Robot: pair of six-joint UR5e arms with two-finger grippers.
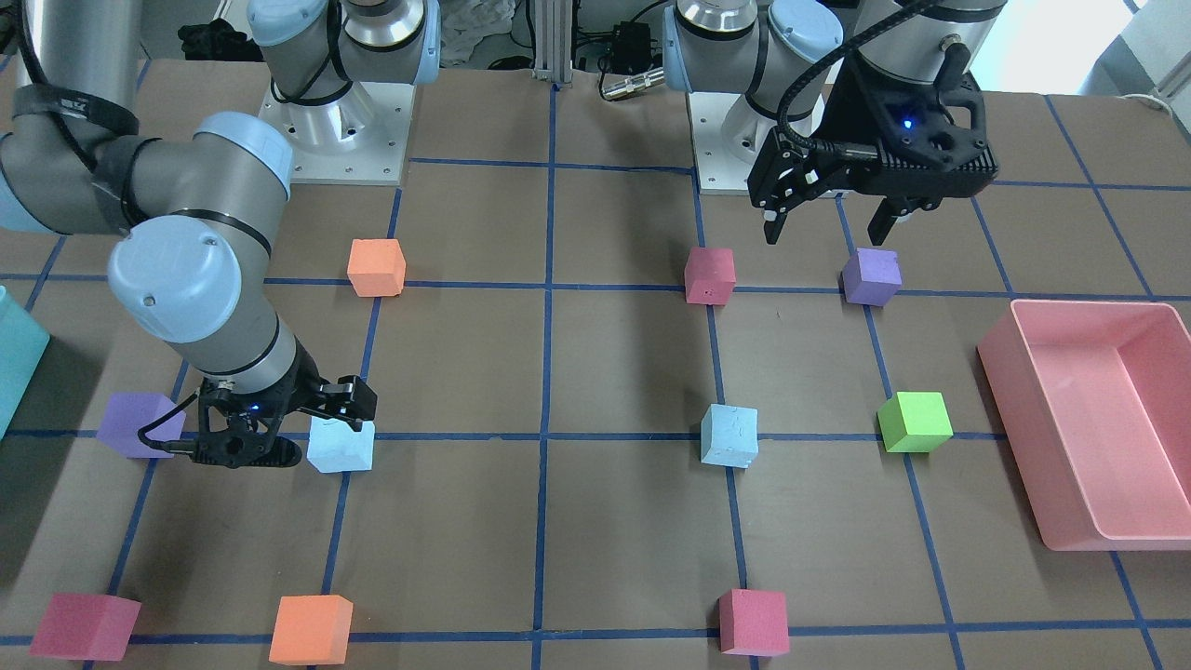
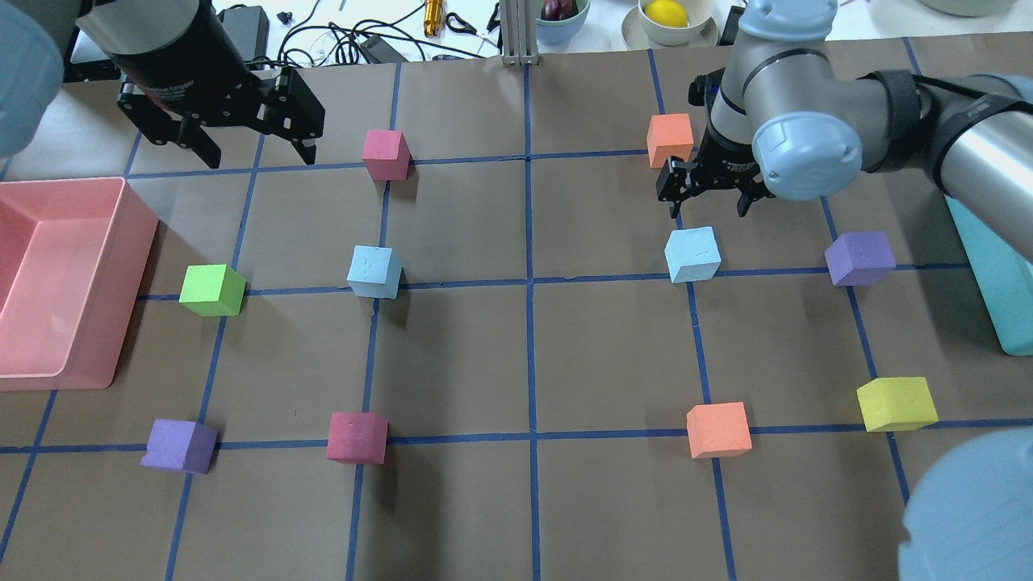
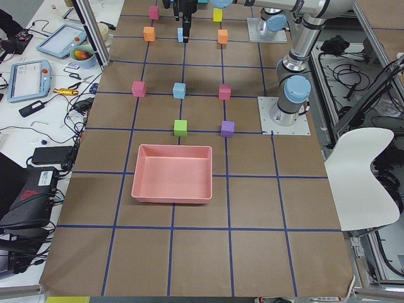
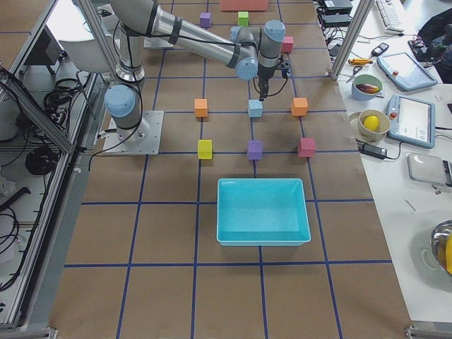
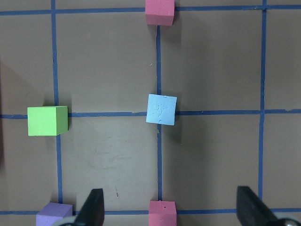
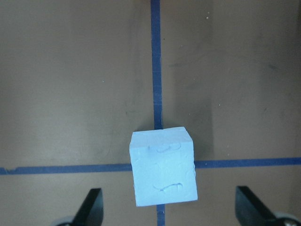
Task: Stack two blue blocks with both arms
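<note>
On the robot's right half of the surface (image 2: 613, 355), the first blue block (image 2: 692, 254) sits where two blue tape lines (image 2: 530, 363) cross. The right tool (image 2: 708, 210) hangs directly over it with its jaws spread wide. In the right wrist view its fingers (image 6: 91, 209) flank the near part of the block and stand clear of its sides. The pictures do not show how high the tool is above the block.

The second blue block (image 2: 374, 272) rests on another tape crossing on the left half. It is well apart from the left tool (image 2: 260, 157), which is raised above the surface and gaping open with nothing between its jaws. In the left wrist view this block lies ahead of the tool, near the middle of the picture.

Both blocks are pale sky-blue foam cubes, upright, with small dents and scuffs on their top faces.

Around the first block:
- An orange cube (image 2: 670, 139) stands just beyond the right tool.
- A purple cube (image 2: 860, 258) lies to the outer side, with the teal container (image 2: 989, 274) past it.
- Another orange cube (image 2: 718, 429) and a yellow cube (image 2: 896, 403) lie nearer the robot.

Around the second block:
- A green cube (image 2: 211, 290) stands to its outer side, near the pink tray (image 2: 129, 242).
- One red cube (image 2: 385, 154) lies beyond it, and another red cube (image 2: 356, 436) lies on the robot's side of it.
</note>
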